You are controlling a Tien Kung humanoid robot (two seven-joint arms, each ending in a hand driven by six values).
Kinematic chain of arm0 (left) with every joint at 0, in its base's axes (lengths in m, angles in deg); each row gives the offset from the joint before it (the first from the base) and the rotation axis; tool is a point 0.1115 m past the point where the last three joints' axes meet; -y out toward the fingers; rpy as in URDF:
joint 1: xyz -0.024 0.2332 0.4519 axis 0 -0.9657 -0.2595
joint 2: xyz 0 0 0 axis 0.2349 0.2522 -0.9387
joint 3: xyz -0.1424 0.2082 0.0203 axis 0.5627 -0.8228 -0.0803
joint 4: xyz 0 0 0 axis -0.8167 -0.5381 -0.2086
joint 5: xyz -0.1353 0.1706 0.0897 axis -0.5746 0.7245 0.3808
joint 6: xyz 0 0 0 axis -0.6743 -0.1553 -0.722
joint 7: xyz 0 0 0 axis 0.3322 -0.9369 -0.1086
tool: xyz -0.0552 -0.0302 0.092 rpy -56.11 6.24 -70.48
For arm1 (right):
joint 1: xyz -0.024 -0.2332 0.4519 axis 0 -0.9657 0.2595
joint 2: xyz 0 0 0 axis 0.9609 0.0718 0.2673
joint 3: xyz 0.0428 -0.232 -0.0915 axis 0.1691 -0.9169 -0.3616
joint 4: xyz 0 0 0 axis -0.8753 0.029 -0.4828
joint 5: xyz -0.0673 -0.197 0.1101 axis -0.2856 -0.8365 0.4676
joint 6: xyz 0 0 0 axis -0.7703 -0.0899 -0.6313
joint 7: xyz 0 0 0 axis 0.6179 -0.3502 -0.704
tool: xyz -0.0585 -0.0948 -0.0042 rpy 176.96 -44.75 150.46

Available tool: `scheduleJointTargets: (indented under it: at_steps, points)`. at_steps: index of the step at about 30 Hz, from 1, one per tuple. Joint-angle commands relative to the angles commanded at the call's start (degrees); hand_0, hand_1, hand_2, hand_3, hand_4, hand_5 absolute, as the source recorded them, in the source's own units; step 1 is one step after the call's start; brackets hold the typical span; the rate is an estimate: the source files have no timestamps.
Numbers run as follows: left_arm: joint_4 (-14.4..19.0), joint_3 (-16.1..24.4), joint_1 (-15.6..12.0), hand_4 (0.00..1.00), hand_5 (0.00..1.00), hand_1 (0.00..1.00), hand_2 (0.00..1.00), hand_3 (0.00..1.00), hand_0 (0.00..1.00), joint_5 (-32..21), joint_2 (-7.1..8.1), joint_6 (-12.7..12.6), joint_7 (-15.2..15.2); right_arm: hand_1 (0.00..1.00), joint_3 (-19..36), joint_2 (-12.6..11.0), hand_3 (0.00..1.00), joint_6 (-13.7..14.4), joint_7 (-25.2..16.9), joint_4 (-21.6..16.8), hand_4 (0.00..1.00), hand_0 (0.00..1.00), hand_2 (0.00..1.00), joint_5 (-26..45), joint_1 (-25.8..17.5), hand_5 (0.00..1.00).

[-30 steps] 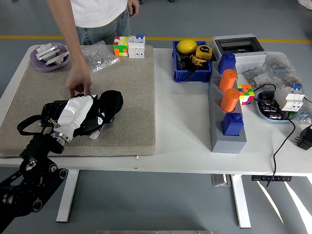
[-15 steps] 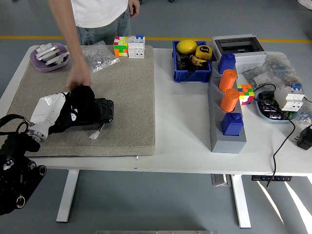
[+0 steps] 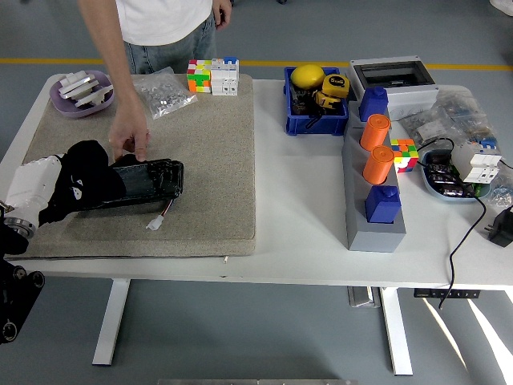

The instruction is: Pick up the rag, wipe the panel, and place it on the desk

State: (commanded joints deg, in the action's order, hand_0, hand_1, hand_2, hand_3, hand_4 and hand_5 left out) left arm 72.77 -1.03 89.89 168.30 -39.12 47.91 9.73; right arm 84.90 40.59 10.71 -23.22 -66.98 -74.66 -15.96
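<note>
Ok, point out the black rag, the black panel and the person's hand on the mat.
black rag (image 3: 86,164), head view, middle of the bunched cloth.
black panel (image 3: 148,180), head view, its glossy top face.
person's hand (image 3: 131,135), head view, back of the hand.

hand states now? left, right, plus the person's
Left hand: shut on the black rag, at the panel's left end.
Right hand: not in view.
Person's hand: fingertips on the panel's far edge.

A blue bin (image 3: 315,120) holding a yellow ball (image 3: 306,76) and tape measure (image 3: 333,87) sits at twelve o'clock on the table (image 3: 296,224); cubes (image 3: 212,76) at eleven; orange cylinders (image 3: 375,147) and blue blocks (image 3: 382,204) on a grey rack (image 3: 357,228) at two; purple tray (image 3: 80,94) at ten.
</note>
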Motion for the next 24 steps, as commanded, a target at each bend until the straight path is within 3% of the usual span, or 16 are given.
scheduleJointTargets:
  at_steps: [12, 18, 19, 24]
  points:
    - [-1.93, 6.93, -0.70, 0.002, 0.002, 0.146, 0.562, 0.430, 0.249, 0.00, 0.71, -0.33, -0.43, 0.636, -0.05, 0.19, 0.605, 0.06, 0.10, 0.00, 0.998, 0.769, 0.690, 0.38, -0.03, 0.546]
    - [-4.83, 8.56, 0.06, 0.002, 0.002, 0.148, 0.563, 0.430, 0.249, 0.00, 1.29, -1.32, -1.93, 0.636, -0.14, 0.27, 0.606, 0.07, 0.14, 0.00, 0.998, 0.769, 0.690, 0.39, 0.14, 0.546]
    - [-5.36, 8.75, 0.24, 0.002, 0.002, 0.270, 0.571, 0.434, 0.295, 0.00, 1.32, -1.38, -2.09, 0.636, -0.13, 0.26, 0.606, 0.08, 0.18, 0.00, 0.998, 0.770, 0.689, 0.35, 0.19, 0.548]
    - [-7.72, 9.07, 0.71, 0.002, 0.002, 0.270, 0.571, 0.434, 0.295, -1.35, 1.38, -1.11, -4.19, 0.636, 0.31, 0.33, 0.606, 0.15, 0.24, 0.00, 0.998, 0.770, 0.689, -0.14, 0.37, 0.548]
